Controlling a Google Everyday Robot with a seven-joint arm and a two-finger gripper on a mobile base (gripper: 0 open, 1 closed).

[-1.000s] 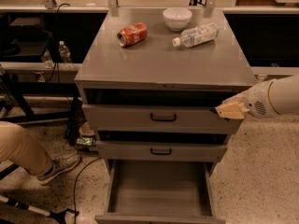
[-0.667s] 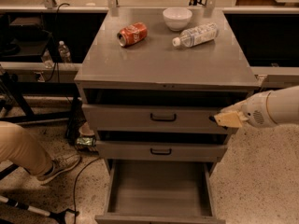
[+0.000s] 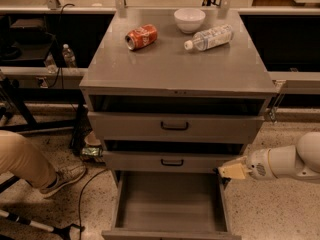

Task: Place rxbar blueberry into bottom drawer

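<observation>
Three grey drawers sit stacked under the desk (image 3: 175,69): the top drawer (image 3: 130,126) and the middle drawer (image 3: 135,161), each with a black handle, stand slightly ajar. The bottom drawer (image 3: 170,204) is pulled far out toward the camera, showing a wide plain grey tray. The tool (image 3: 231,171) comes in from the right on a white arm (image 3: 285,161). Its pale tip is level with the middle drawer's front, just beside the right corner of the cabinet and above the right wall of the bottom drawer. Whether the tool is clenched, released or grasping something cannot be told from this view. The rxbar blueberry cannot be picked out either, and the visible floor of the bottom drawer shows only grey metal. On the desk, a red can (image 3: 141,36) lies on its side toward the back left. A white bowl (image 3: 189,19) stands upright at the back centre, and a clear plastic bottle (image 3: 210,37) lies on its side just right of the bowl. At the lower left, a person's leg (image 3: 22,159) in tan trousers and a shoe (image 3: 62,179) rest on the speckled floor.
</observation>
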